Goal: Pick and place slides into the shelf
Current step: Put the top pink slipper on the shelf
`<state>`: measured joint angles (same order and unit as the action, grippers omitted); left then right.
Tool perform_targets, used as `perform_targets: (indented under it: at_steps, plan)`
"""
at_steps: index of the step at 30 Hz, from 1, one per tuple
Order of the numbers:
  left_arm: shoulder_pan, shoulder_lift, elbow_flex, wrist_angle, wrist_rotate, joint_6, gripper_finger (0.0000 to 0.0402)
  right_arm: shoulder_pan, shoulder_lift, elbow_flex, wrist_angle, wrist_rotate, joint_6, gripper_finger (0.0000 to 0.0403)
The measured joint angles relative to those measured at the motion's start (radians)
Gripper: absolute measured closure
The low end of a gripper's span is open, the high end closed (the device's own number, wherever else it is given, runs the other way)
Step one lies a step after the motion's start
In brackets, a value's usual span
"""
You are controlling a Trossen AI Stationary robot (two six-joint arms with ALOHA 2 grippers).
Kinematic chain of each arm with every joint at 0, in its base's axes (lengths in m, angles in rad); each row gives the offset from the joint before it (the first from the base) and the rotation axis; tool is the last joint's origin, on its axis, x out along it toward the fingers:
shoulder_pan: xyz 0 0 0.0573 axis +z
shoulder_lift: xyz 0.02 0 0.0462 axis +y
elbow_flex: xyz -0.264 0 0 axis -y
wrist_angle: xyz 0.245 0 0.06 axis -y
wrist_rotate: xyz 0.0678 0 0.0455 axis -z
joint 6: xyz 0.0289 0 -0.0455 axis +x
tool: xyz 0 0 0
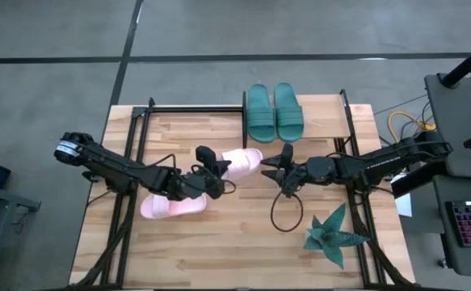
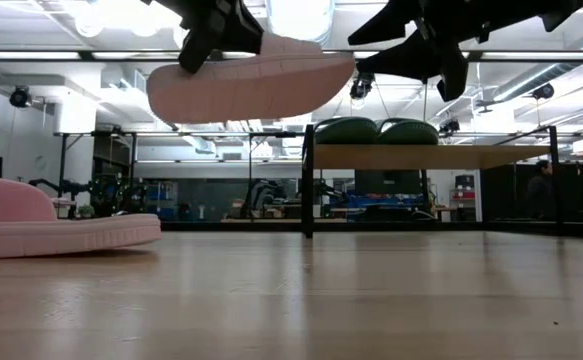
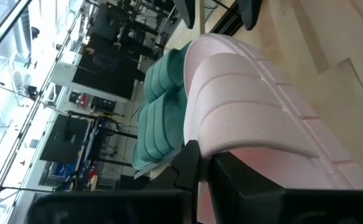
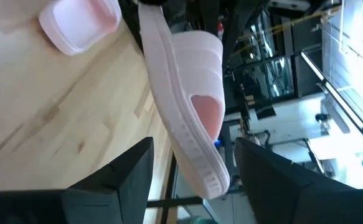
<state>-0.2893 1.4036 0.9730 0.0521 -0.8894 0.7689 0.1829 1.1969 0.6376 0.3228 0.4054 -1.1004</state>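
Pink slide [image 3: 256, 112] clamped in left pincer [image 3: 203, 171], two teal slides [image 3: 162, 106] beyond.

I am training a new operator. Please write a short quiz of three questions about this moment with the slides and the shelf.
1. True or false: both teal slides already lie on the shelf.
2. Which end effector holds the lifted pink slide? A) left B) right C) neither
3. Fill in: the other pink slide lies on the ____.

Key:
1. True; they sit side by side on the board.
2. A; the left end effector is shut on it, while the right end effector stands open beside it.
3. Table.
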Motion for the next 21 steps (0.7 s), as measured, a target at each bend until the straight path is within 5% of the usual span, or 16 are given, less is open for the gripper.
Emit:
perform_targets:
  at_steps: [21]
  plan:
    - [0.000,0.012,-0.001,0.101,0.092,0.103,0.0398,0.000,0.000,0.000,0.004,-0.031,-0.020,0.0196]
